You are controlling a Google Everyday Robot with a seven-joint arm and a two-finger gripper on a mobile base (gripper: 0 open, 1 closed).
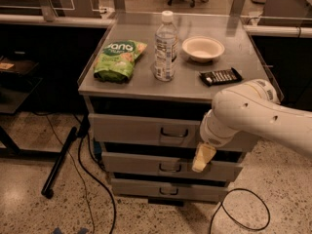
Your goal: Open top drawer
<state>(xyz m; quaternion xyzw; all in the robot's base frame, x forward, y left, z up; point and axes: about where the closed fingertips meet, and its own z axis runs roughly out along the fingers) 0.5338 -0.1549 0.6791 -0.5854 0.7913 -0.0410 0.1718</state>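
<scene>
- The top drawer (131, 129) is sitting directly under the tabletop (146, 84) with a dark gap between them, and its front is appearing shut.
- The wire loop handle (174, 132) is sitting at the centre of the top drawer front.
- The claw (202, 157) is hanging just below the right part of the top drawer, right of the handle and overlapping the middle drawer (141, 162).
- Whether the claw is released or clenched cannot be told; contact with any drawer cannot be told.
- The white arm (253, 113) is covering the right end of the top drawer.
- Above the top drawer, the tabletop is carrying a green snack bag (118, 60), a water bottle (165, 45), a pale bowl (203, 48) and a black packet (221, 76).
</scene>
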